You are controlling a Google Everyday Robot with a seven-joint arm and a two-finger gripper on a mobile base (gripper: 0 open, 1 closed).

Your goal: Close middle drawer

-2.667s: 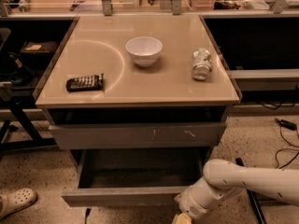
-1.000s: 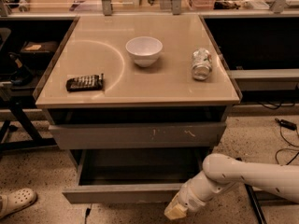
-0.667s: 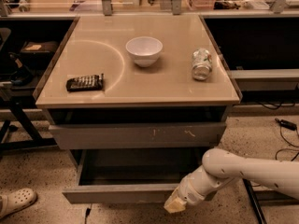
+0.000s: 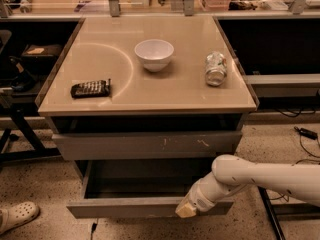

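Note:
The middle drawer (image 4: 125,207) is pulled out below the tabletop, its plain grey front low in the view and its deep grey tray (image 4: 140,184) open behind it. My gripper (image 4: 186,210) is at the end of the white arm (image 4: 260,179), which comes in from the right. Its pale tip rests against the right part of the drawer's front. Above the drawer sits a shut grey drawer front with pale scuff marks (image 4: 150,145).
On the tabletop (image 4: 150,91) are a white bowl (image 4: 154,54), a crushed can (image 4: 216,68) lying on its side and a black remote (image 4: 90,88). A shoe (image 4: 17,216) is on the floor at the lower left. Cables (image 4: 302,132) lie on the floor at the right.
My gripper has moved left along the front of the open drawer. The drawer front looks a touch further in.

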